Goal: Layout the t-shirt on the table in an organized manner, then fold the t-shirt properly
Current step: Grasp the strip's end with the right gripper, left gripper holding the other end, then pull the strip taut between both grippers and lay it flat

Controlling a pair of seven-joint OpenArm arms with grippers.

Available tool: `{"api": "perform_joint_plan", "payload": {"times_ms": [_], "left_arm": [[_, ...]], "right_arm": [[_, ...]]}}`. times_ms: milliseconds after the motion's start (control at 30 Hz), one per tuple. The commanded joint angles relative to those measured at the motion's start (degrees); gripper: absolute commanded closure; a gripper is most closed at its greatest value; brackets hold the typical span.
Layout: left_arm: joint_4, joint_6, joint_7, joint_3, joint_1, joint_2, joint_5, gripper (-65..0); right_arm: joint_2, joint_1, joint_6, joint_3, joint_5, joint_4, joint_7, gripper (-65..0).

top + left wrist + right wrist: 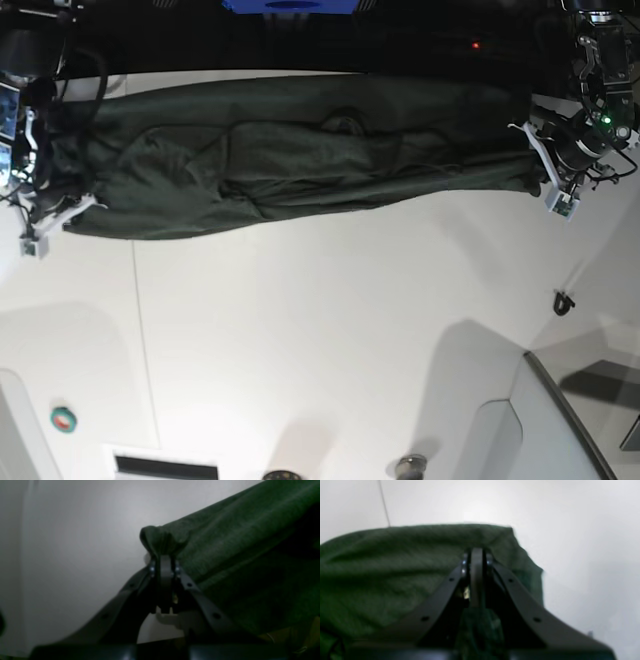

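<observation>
The dark green t-shirt (290, 150) hangs stretched in a long, wrinkled band across the far side of the white table (320, 330). My left gripper (545, 165), on the right of the base view, is shut on one end of it. In the left wrist view the fabric bunches over the left gripper (162, 552) and the t-shirt (237, 542) slopes away to the right. My right gripper (45, 205), on the left of the base view, is shut on the other end. In the right wrist view the right gripper (476, 553) pinches the t-shirt (395, 567) near a corner.
A thin dark seam (140, 330) runs down the table's left part. A small green round thing (63, 419) lies near the front left. A small dark object (563, 300) sits at the right, and a grey slanted panel (560, 420) fills the front right corner.
</observation>
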Motion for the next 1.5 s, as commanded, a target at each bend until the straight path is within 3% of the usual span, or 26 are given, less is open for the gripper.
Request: {"api": "perform_joint_plan", "payload": {"times_ms": [0,333,433,567,733,833,1300,1467], "left_arm": [[2.5,0.1,-0.7,-0.4,0.0,-0.9,-0.4,0.0],[8.0,0.1,-0.7,-0.4,3.0,1.2,0.0,0.0],[7.5,0.1,-0.7,-0.4,3.4,0.9,0.2,0.0],[6.9,0.1,-0.7,-0.3,3.7,1.0,4.4,0.0],[4.0,0.2,-7.2,-0.1,4.1,2.0,9.0,0.0],[3.0,0.2,-8.5,0.2,4.1,2.4,11.3,0.0],[5.5,0.1,-8.5,1.7,6.5,2.0,11.9,-0.5],[7.8,0.1,-8.5,1.8,7.9,2.0,11.9,-22.1]], "right_arm": [[0.8,0.8,-0.3,0.2,0.6,2.8,1.2,-1.4],[-0.6,-0.7,-0.3,0.2,0.6,7.5,1.1,-1.5],[-1.1,-0.7,-0.3,0.2,0.6,7.7,-1.4,-1.5],[-1.5,-0.4,-0.2,0.2,0.6,7.8,-2.3,-1.5],[-2.6,-0.4,3.3,0.2,0.8,7.8,-2.5,-1.5],[-2.8,-0.4,3.6,0.2,0.8,7.8,-2.5,-1.5],[-2.8,-0.4,3.6,0.2,0.8,7.8,-2.5,-1.5],[-2.8,-0.2,3.6,0.2,0.8,7.8,-2.6,-1.5]]}}
